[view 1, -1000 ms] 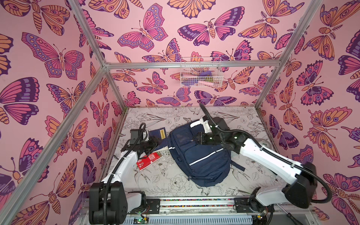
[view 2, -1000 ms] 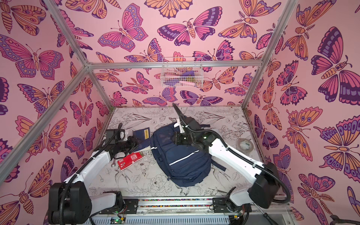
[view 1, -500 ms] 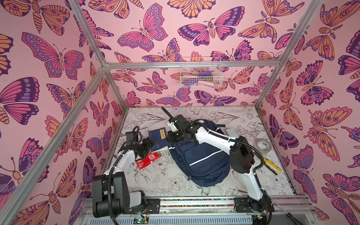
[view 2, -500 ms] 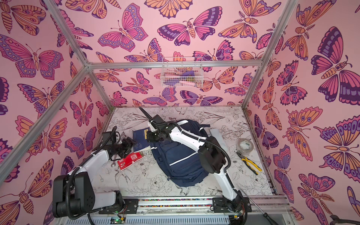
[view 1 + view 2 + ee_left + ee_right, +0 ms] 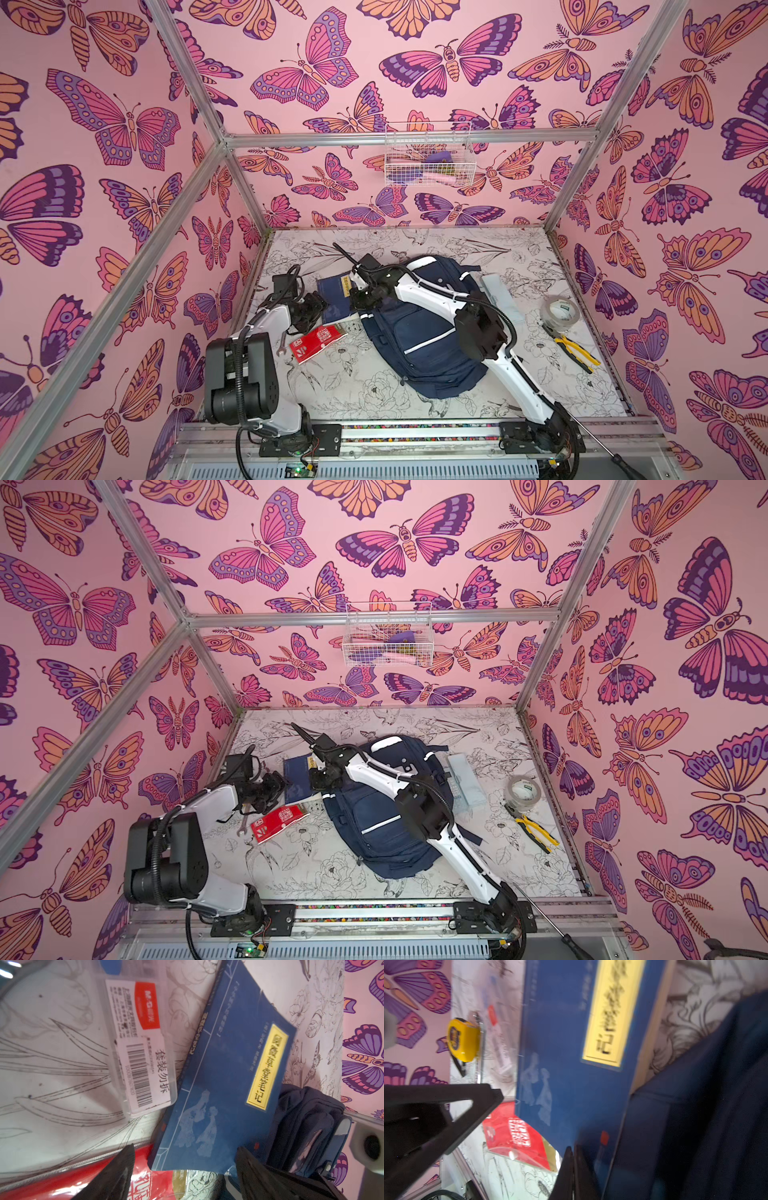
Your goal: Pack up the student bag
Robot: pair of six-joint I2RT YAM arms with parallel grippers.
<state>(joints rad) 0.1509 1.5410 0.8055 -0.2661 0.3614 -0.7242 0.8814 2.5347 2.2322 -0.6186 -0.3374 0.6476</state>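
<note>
While left pincer (image 5: pixel 185 1147) gapes and right pincer (image 5: pixel 572 1149) is pressed together, the floppy-looking student bag (image 5: pixel 419 345) wants a hem grip

- The navy student bag (image 5: pixel 419 336) lies on the tabletop (image 5: pixel 374 390).
- A blue book (image 5: pixel 334 295) touches its left side, with the right gripper (image 5: pixel 357 300) above their meeting edge.
- A red packet (image 5: pixel 316 344) lies near the left gripper (image 5: pixel 318 305).

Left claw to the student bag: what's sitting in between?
The blue book with the yellow title label lies flat between the open left claw and the student bag; both top views and the left wrist view show it.
</note>
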